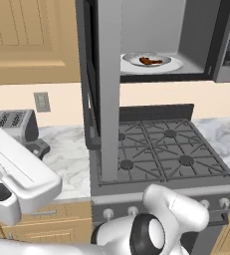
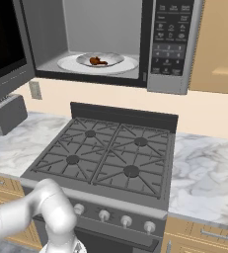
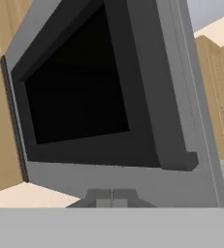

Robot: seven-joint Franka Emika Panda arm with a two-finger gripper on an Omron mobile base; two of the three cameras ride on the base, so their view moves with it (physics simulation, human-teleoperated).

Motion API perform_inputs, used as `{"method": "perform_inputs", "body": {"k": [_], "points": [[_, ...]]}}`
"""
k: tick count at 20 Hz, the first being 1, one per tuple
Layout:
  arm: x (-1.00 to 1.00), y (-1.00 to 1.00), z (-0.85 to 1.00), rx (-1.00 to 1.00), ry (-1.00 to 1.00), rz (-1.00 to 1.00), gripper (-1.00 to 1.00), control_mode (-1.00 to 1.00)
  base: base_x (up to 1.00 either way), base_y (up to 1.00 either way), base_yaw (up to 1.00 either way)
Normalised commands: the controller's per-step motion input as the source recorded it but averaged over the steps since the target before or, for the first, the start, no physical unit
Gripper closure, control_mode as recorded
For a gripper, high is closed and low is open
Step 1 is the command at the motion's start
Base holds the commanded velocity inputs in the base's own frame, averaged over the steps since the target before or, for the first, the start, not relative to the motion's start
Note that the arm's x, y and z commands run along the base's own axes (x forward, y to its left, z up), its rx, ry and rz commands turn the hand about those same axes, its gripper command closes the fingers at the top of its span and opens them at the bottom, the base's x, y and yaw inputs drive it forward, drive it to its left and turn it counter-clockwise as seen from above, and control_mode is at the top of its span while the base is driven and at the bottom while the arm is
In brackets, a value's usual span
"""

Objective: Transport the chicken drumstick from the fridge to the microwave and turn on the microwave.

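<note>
The microwave (image 2: 86, 24) hangs above the stove with its door (image 2: 4, 49) swung wide open to the left. Inside, the chicken drumstick (image 2: 97, 61) lies on a small white plate (image 2: 83, 58) set on the pale turntable; it also shows as the drumstick (image 1: 150, 61) in the left base view. The dark button panel (image 2: 170, 34) is at the microwave's right. In the hand view my gripper (image 3: 111, 197) is shut with nothing between its fingers, facing the outer side of the door (image 3: 84, 97) and its black window at close range. The fridge is out of view.
A gas stove (image 2: 105, 153) with black grates sits right under the microwave, between marble counters (image 2: 209, 168). A silver-black toaster (image 2: 7, 113) stands at the back left. Tan cabinets (image 2: 219, 44) flank the microwave. The open door's edge (image 1: 109, 89) juts out over the stove.
</note>
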Motion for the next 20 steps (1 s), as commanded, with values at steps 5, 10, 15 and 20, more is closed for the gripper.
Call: {"method": "perform_inputs", "body": {"k": [5,10,15,20], "points": [[0.21,0.00,-0.05,0.03,0.00,-0.14,1.00,-1.00,0.00,0.00,0.00],[0.19,-0.07,-0.01,0.06,0.00,-0.15,1.00,-1.00,0.00,0.00,0.00],[0.12,-0.15,-0.03,0.04,0.00,-0.16,1.00,-1.00,0.00,0.00,0.00],[0.03,-0.39,0.00,0.03,0.00,-0.13,1.00,-1.00,0.00,0.00,0.00]]}}
